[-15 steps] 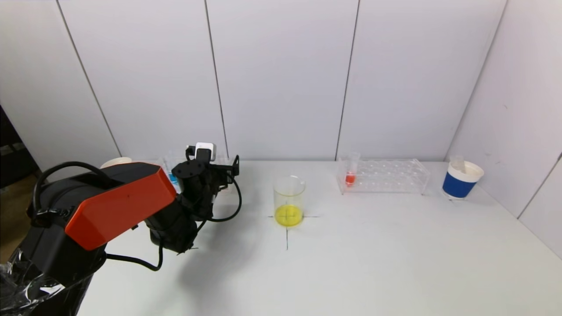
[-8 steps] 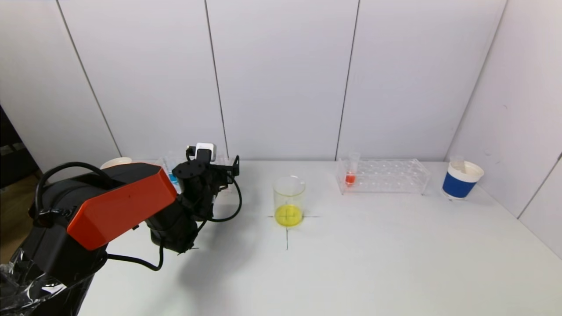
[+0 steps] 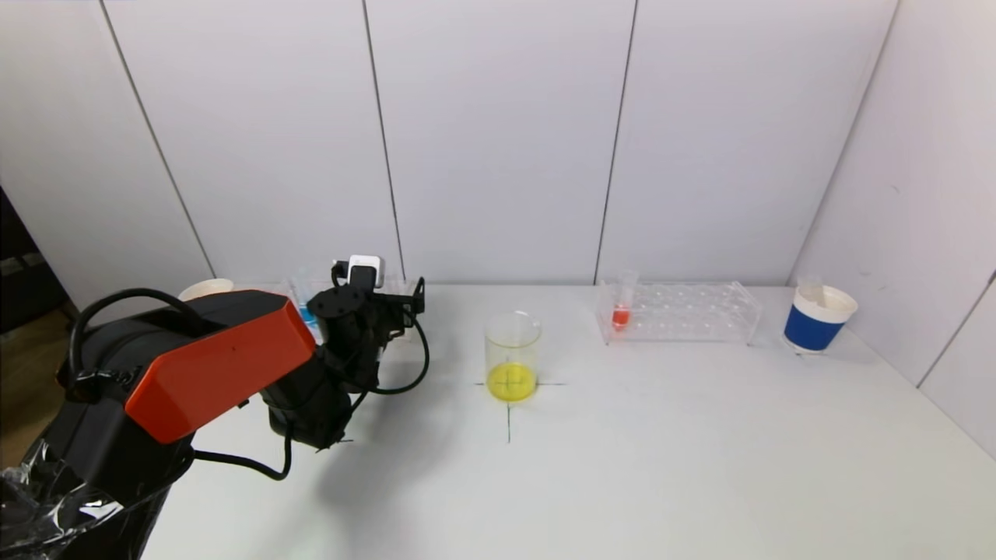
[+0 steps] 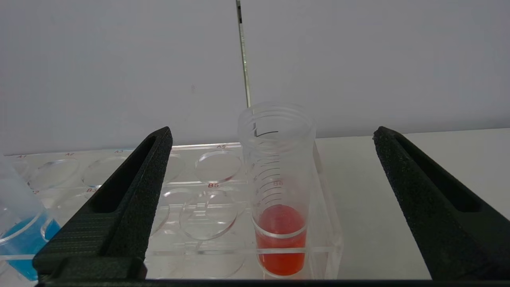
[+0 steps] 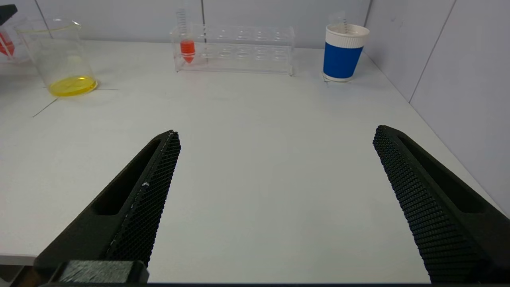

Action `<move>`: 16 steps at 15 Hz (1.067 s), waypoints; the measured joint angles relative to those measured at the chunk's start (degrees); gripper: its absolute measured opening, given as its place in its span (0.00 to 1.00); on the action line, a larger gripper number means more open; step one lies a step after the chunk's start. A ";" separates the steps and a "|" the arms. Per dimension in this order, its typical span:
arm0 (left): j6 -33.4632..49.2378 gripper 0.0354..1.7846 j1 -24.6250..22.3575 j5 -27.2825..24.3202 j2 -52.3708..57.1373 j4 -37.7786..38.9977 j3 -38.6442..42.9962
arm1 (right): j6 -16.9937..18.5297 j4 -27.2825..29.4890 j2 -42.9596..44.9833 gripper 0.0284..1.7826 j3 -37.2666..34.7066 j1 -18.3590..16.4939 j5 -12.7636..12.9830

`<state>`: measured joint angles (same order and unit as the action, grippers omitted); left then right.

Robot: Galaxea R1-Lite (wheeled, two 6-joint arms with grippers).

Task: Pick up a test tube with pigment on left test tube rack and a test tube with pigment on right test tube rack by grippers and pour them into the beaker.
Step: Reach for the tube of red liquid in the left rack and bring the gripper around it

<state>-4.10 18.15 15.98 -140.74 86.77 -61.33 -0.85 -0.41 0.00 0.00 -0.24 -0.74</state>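
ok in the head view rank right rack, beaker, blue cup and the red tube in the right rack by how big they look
1. right rack
2. beaker
3. blue cup, close to the beaker in looks, and it sits farther back, so that order is unsure
4. red tube, clearly smallest

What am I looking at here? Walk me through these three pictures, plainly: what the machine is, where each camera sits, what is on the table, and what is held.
This is a two-armed robot at a white table. One picture comes from a camera on its head, looking down; the other two come from cameras on each wrist, looking out between that arm's black fingers.

In the middle stands a beaker with yellow liquid. On the robot's left is a clear rack, on its right a second rack holding an orange tube, with a blue paper cup beyond.

The left gripper is at the left rack, open, its fingers on either side of an orange-red tube without touching it. A tube of blue liquid stands nearby. The right gripper hangs open above bare table. Nothing is held.
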 joint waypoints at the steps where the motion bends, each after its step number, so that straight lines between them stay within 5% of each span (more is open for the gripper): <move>1: -0.01 0.99 -0.02 0.00 -0.13 0.00 -0.11 | -0.02 0.00 0.00 0.99 0.00 0.02 0.00; 16: 0.00 0.99 -0.05 -0.09 -0.61 -0.48 -0.74 | 0.00 0.00 0.00 0.99 0.00 0.02 0.00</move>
<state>-4.10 18.10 15.90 -141.35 86.30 -62.07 -0.85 -0.41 0.00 0.00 -0.22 -0.74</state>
